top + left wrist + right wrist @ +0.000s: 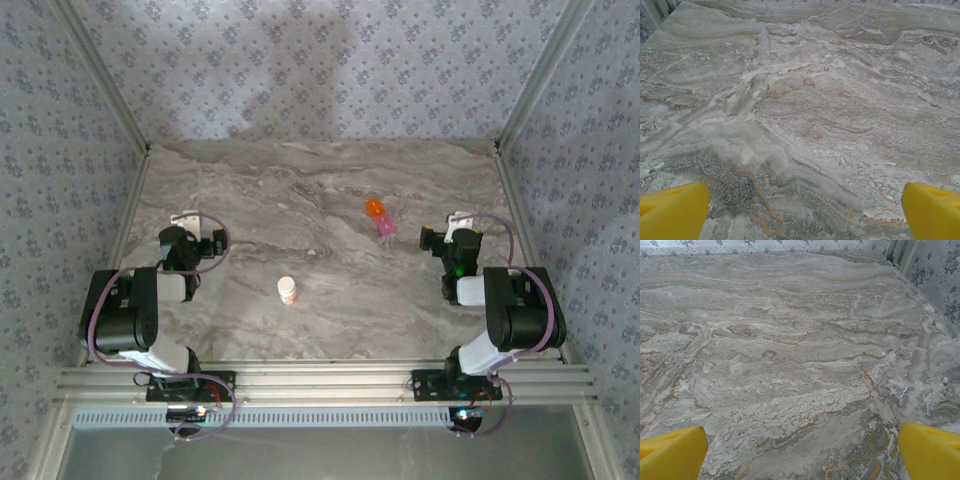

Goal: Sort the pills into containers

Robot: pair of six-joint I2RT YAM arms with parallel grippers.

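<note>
Arms low over the marbled grey desk [320,180].
Left jaws and right jaws spread wide; joined orange and pink translucent plastic containers [380,217] lie well apart from small white bottle [287,290].

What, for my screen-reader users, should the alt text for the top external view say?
A white bottle stands on a marble table; joined orange-and-pink containers lie farther back, to its right. The left arm and right arm touch neither.

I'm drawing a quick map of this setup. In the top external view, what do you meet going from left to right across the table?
left gripper → small white bottle → containers, orange and pink joined together → right gripper
</note>
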